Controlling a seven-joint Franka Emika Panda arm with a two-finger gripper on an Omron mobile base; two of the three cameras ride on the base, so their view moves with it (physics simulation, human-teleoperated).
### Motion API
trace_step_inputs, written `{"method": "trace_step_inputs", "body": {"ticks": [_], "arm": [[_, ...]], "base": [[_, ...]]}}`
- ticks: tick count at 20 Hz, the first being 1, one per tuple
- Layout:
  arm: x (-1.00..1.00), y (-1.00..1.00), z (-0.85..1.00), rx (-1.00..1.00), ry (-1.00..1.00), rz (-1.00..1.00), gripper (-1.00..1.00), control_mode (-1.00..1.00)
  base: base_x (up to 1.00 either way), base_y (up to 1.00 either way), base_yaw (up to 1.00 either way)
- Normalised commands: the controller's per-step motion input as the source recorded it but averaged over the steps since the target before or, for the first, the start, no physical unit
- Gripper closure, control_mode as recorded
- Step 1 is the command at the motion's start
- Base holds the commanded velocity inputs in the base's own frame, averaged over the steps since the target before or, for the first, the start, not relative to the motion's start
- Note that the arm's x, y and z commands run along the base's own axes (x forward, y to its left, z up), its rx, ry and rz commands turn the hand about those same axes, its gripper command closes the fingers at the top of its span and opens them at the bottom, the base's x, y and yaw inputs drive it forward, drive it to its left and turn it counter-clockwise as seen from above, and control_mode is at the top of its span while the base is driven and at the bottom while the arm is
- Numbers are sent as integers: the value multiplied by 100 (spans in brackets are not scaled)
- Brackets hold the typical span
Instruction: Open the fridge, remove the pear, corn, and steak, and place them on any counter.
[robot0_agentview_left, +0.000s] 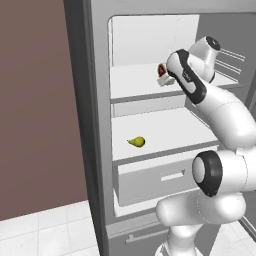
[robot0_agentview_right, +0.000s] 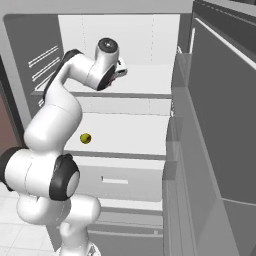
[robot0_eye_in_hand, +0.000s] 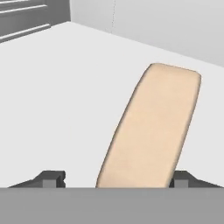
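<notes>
1 item in hand's reach: steak on the upper fridge shelf, between the part-open fingers of the hand, not yet gripped. Pear waits below. Next: close, lift, carry to bench.

One open fridge, one pear, one steak, two white shelves, one drawer

I see the fridge standing open with two white shelves. The steak lies on the upper shelf, towards its back. The pear lies alone on the lower shelf, near its front left.
</notes>
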Motion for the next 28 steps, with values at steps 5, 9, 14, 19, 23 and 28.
{"method": "trace_step_inputs", "body": {"ticks": [5, 9, 14, 19, 23, 28], "arm": [[-1, 2, 0, 0, -2, 0, 100, -100], [-27, 0, 0, 0, -8, 0, 100, -100], [-95, -13, 3, 4, -24, 0, 100, -100], [-100, -9, 30, 12, -27, 0, 100, -100], [-100, 0, 65, 11, -3, 0, 100, -100], [-100, 0, 48, 7, 10, 0, 100, -100]], "base": [[0, 0, 0], [0, 0, 0], [0, 0, 0], [0, 0, 0], [0, 0, 0], [0, 0, 0]]}}
